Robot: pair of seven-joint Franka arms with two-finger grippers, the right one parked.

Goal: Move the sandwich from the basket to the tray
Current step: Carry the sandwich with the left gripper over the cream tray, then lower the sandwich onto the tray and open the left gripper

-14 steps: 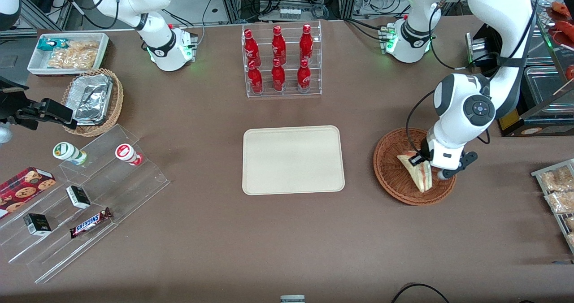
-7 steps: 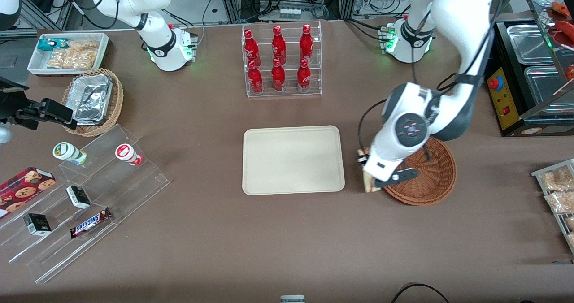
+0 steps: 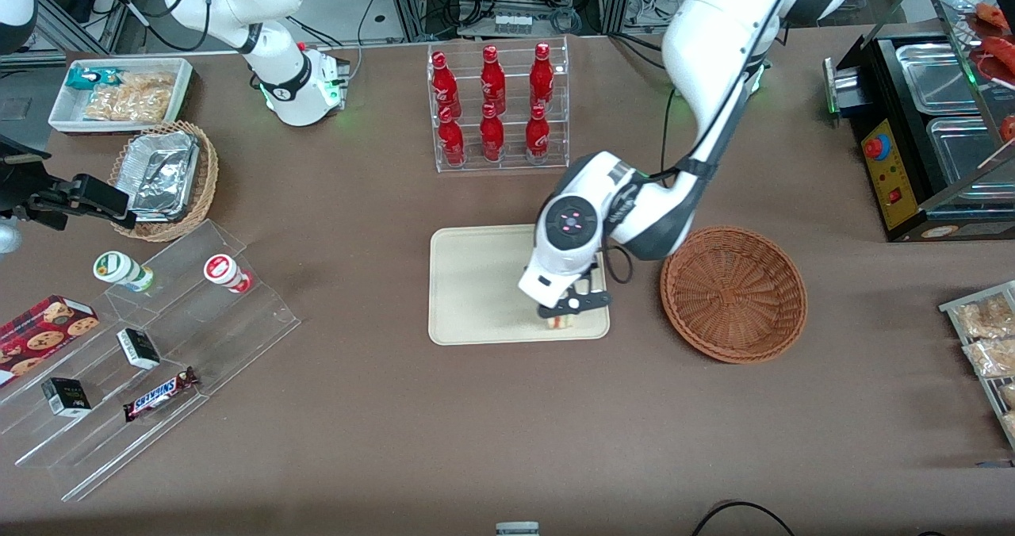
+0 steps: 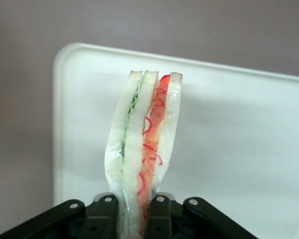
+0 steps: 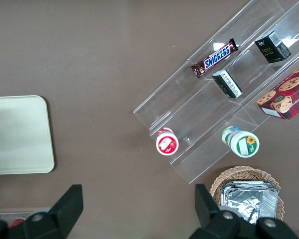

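Observation:
My left gripper (image 3: 561,316) is over the tray (image 3: 476,282), above the corner nearest the front camera on the basket's side. It is shut on the sandwich (image 3: 560,322), of which only a small tip shows below the hand in the front view. In the left wrist view the sandwich (image 4: 144,149) stands on edge between the two black fingers (image 4: 159,214), with pale bread, green and red-orange filling, above the cream tray (image 4: 239,139). The reddish-brown basket (image 3: 734,293) beside the tray holds nothing.
A clear rack of red bottles (image 3: 498,108) stands farther from the front camera than the tray. Toward the parked arm's end lie a clear stepped stand with snacks (image 3: 151,346), a tan basket of foil containers (image 3: 165,178) and a white snack bin (image 3: 120,93). A metal-pan counter (image 3: 936,124) stands at the working arm's end.
My gripper has lifted the sandwich out of the basket and carried it sideways to above the tray's near corner. The basket now holds nothing.

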